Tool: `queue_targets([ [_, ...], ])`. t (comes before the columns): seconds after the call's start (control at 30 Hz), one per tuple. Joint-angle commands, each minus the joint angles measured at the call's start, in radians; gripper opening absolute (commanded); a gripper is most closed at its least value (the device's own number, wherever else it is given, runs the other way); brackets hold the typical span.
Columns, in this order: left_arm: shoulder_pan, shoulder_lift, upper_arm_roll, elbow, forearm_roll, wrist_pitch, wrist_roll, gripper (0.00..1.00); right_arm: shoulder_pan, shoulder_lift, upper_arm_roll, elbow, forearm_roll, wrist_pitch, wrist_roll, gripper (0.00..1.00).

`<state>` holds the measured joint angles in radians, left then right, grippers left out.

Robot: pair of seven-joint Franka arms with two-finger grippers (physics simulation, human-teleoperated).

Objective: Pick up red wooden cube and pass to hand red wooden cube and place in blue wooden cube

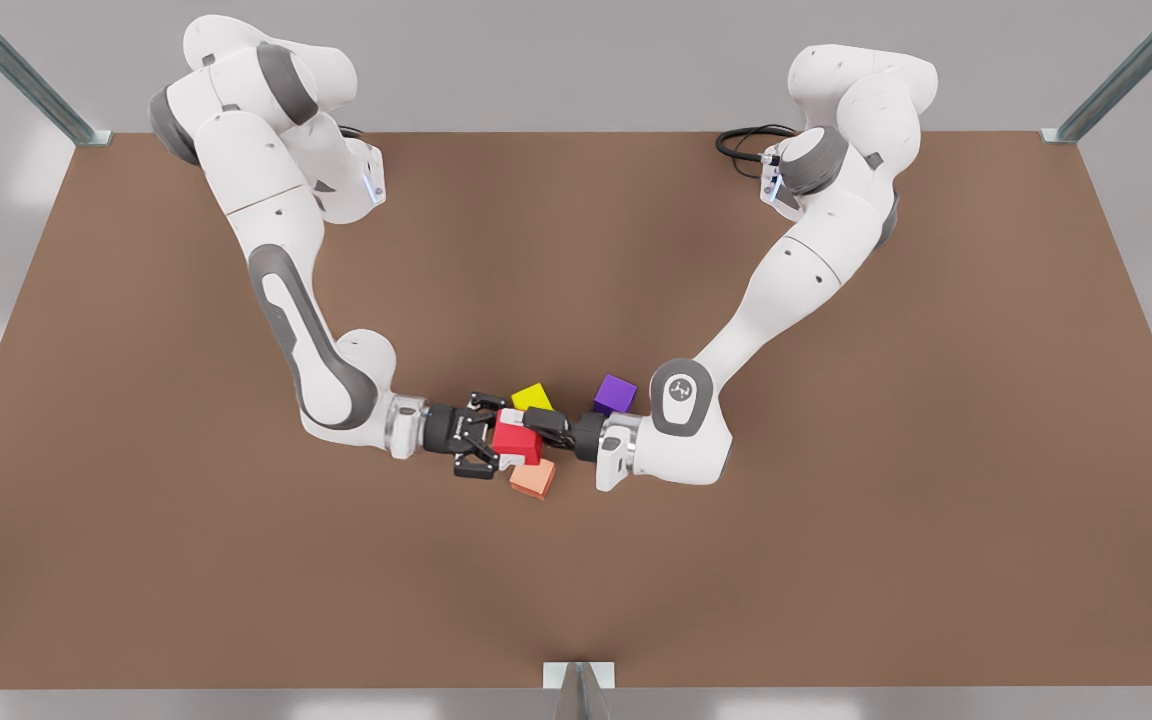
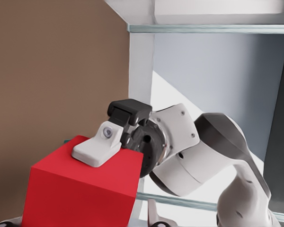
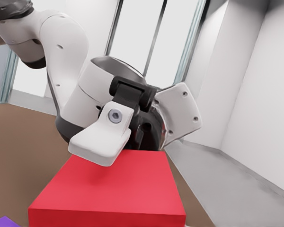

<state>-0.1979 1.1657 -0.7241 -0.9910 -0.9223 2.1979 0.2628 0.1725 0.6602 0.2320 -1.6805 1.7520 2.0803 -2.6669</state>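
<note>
1 red wooden cube (image 1: pixel 518 441), aloft over the tabletop's (image 1: pixel 236 560) middle, between 2 grippers. Right gripper (image 1: pixel 506 438), from the front view's left: jaws pinching the cube. Left gripper (image 1: pixel 539 428), opposite: jaws open around it. Below, around the cube: 1 salmon cube (image 1: pixel 533 480), 1 yellow cube (image 1: pixel 532 396), 1 purple cube (image 1: pixel 615 394).

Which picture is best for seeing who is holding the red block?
The front view: both grippers meet at the red wooden cube, held above the table. The left wrist view sees the cube with one pale finger on top; the right wrist view likewise.
</note>
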Motion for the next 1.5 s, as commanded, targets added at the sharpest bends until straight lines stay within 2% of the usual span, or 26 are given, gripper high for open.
queue_targets([
  [0.0, 0.008, -0.003, 0.0, 0.0, 0.0, -0.004, 0.041, 1.0, -0.007, -0.002, 0.0, 0.001, 0.014, -0.009, -0.001, 0.48],
  [0.2, 0.066, -0.008, 0.0, 0.0, 0.008, -0.023, 0.041, 1.0, -0.027, -0.004, -0.011, 0.001, -0.018, -0.008, 0.015, 0.49],
  [0.3, 0.118, -0.015, 0.002, 0.0, 0.011, -0.087, 0.042, 1.0, -0.038, -0.025, -0.034, -0.039, -0.097, 0.023, 0.032, 0.49],
  [0.33, 0.182, -0.017, 0.018, 0.0, 0.046, -0.202, 0.039, 1.0, -0.038, -0.036, -0.039, -0.05, -0.143, 0.043, 0.045, 0.49],
  [0.37, 0.25, -0.026, 0.02, 0.006, 0.139, -0.362, -0.009, 1.0, -0.038, -0.044, -0.042, -0.061, -0.199, 0.043, 0.108, 0.49],
  [0.43, 0.313, -0.231, 0.022, 0.005, 0.882, -0.655, -0.152, 1.0, -0.033, -0.057, -0.051, -0.096, -0.288, 0.076, 0.263, 0.5],
  [0.47, 0.291, -0.251, -0.003, 0.006, 1.152, -0.821, -0.166, 1.0, -0.033, -0.057, -0.051, -0.102, -0.328, 0.096, 0.355, 0.5],
  [0.5, 0.302, -0.326, -0.029, 0.009, 1.298, -1.041, -0.175, 1.0, -0.03, -0.063, -0.063, -0.103, -0.412, 0.138, 0.479, 0.5],
  [0.53, 0.302, -0.403, -0.015, 0.011, 1.307, -1.024, -0.293, 1.0, -0.028, -0.073, -0.083, -0.103, -0.514, 0.159, 0.59, 0.5],
  [0.57, 0.353, -0.408, -0.028, 0.011, 1.303, -1.029, -0.338, 1.0, -0.027, -0.096, -0.105, -0.103, -0.673, 0.159, 0.719, 0.5],
  [0.63, 0.383, -0.449, -0.117, 0.006, 1.301, -1.113, -0.507, 1.0, -0.03, -0.111, -0.126, -0.093, -0.885, 0.155, 0.874, 0.5],
  [0.67, 0.338, -0.599, 0.11, -0.128, 1.171, -0.999, -0.364, 1.0, -0.03, -0.123, -0.132, -0.091, -0.969, 0.15, 0.926, 0.5],
  [0.7, 0.289, -0.877, 0.316, -0.444, 1.028, -0.787, -0.148, 1.0, -0.03, -0.132, -0.137, -0.088, -1.069, 0.147, 0.999, 0.5],
  [0.73, 0.193, -0.911, 0.426, -0.468, 1.016, -0.779, -0.16, 1.0, -0.027, -0.143, -0.152, -0.076, -1.172, 0.135, 1.09, 0.51],
  [0.8, 0.202, -0.873, 0.434, -0.419, 1.014, -0.787, -0.198, 1.0, -0.028, -0.185, -0.154, -0.097, -1.508, 0.11, 1.34, 0.51],
  [0.87, 0.204, -0.873, 0.433, -0.416, 0.958, -0.807, -0.2, 1.0, -0.025, -0.183, -0.212, -0.11, -1.556, 0.106, 1.394, 0.51],
  [0.93, 0.19, -0.859, 0.431, -0.368, 0.976, -0.8, -0.229, 1.0, -0.028, -0.197, -0.218, -0.157, -1.632, 0.093, 1.496, 0.51],
  [0.97, 0.204, -0.755, 0.437, -0.29, 0.979, -0.816, -0.356, 1.0, -0.027, -0.203, -0.221, -0.168, -1.652, 0.101, 1.506, 0.52],
  [1.0, 0.196, -0.715, 0.423, -0.215, 1.075, -0.88, -0.355, 1.0, -0.025, -0.203, -0.221, -0.177, -1.691, 0.107, 1.541, 0.52],
  [1.1, 0.123, -0.719, 0.393, -0.17, 1.102, -0.896, -0.566, 1.0, -0.024, -0.267, -0.221, -0.291, -1.747, 0.144, 1.578, 0.5],
  [1.13, 0.12, -0.716, 0.396, -0.153, 1.099, -0.896, -0.686, 1.0, -0.002, -0.318, -0.22, -0.343, -1.838, 0.175, 1.619, 0.5],
  [1.23, 0.221, -0.736, 0.394, -0.178, 1.015, -0.909, -0.68, 1.0, -0.002, -0.381, -0.218, -0.481, -1.872, 0.26, 1.708, 0.5],
  [1.27, 0.288, -0.739, 0.351, -0.218, 0.974, -0.919, -0.64, 1.0, -0.005, -0.392, -0.22, -0.505, -1.872, 0.268, 1.713, 0.5],
  [1.47, 0.278, -0.75, 0.339, -0.259, 1.002, -0.925, -0.688, 1.0, -0.013, -0.458, -0.223, -0.59, -1.898, 0.27, 1.708, 0.5],
])
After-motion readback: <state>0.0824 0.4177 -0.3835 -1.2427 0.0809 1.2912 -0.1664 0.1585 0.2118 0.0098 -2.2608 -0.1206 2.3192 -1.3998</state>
